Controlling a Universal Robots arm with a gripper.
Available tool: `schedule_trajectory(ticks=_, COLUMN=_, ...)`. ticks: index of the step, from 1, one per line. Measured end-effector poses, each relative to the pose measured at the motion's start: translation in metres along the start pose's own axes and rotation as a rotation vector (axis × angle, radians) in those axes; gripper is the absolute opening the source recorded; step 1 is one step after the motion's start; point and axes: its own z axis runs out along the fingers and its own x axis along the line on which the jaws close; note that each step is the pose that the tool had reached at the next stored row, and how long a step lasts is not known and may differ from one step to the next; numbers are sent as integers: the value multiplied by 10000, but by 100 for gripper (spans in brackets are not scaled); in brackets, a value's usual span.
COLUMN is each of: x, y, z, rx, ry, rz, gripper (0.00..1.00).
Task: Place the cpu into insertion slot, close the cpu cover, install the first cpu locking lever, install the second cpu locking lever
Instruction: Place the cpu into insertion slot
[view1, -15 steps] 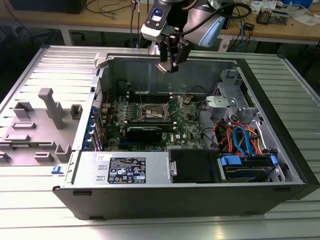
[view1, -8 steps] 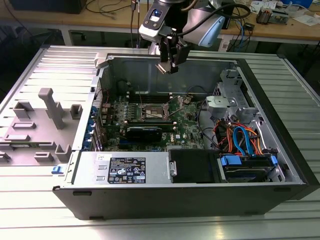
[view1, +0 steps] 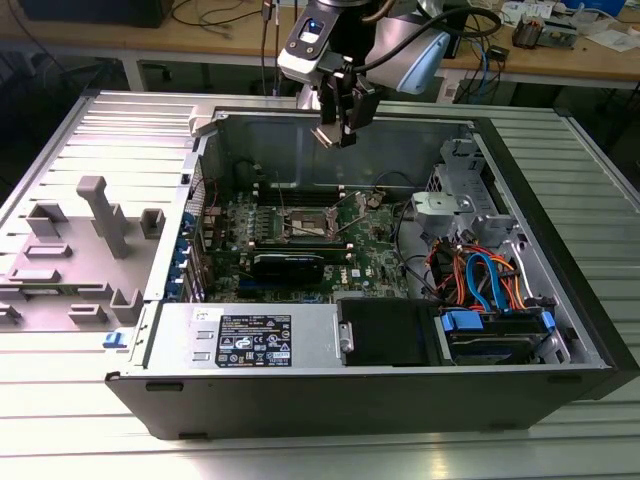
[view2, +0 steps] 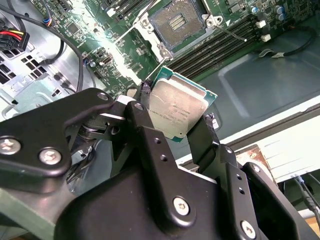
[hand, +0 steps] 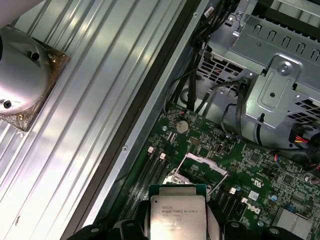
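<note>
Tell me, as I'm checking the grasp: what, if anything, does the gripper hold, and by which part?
The gripper holds the cpu, pinched by two opposite edges.

One robot arm (view1: 400, 50) carries one end effector (view2: 177, 107) with two black fingers (view2: 150, 135), and one cpu (view2: 181, 100) is clamped between them. One open computer case (view1: 350, 400) lies on one slatted metal desk (view1: 300, 455). Inside the case there are one green board (view1: 375, 250), one insertion slot (view2: 176, 22), one labelled power supply (view1: 250, 340) and one round silver coin cell (hand: 183, 126).
</note>
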Motion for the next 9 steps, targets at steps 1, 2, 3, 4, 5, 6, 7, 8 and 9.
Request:
schedule_trajectory(ticks=1, x=0, y=0, z=0, rx=-1, ry=0, rz=1, gripper=54)
schedule_trajectory(ticks=2, x=0, y=0, z=0, rx=0, ry=0, rz=1, gripper=54)
schedule_trajectory(ticks=3, x=0, y=0, z=0, rx=0, ry=0, rz=5, gripper=54)
schedule_trajectory(ticks=4, x=0, y=0, z=0, rx=0, ry=-1, rz=17, gripper=54)
schedule_trajectory(ticks=5, x=0, y=0, z=0, rx=-1, ry=-3, rz=40, gripper=54)
schedule_trajectory(ticks=6, x=0, y=0, z=1, rx=-2, ry=-8, rz=105, gripper=54)
schedule_trajectory(ticks=7, x=0, y=0, z=2, rx=-2, ry=-11, rz=151, gripper=54)
schedule_trajectory(ticks=8, x=0, y=0, z=4, rx=-3, ry=-18, rz=232, gripper=54)
schedule_trajectory(ticks=9, x=0, y=0, z=5, rx=-3, ry=-24, rz=323, gripper=54)
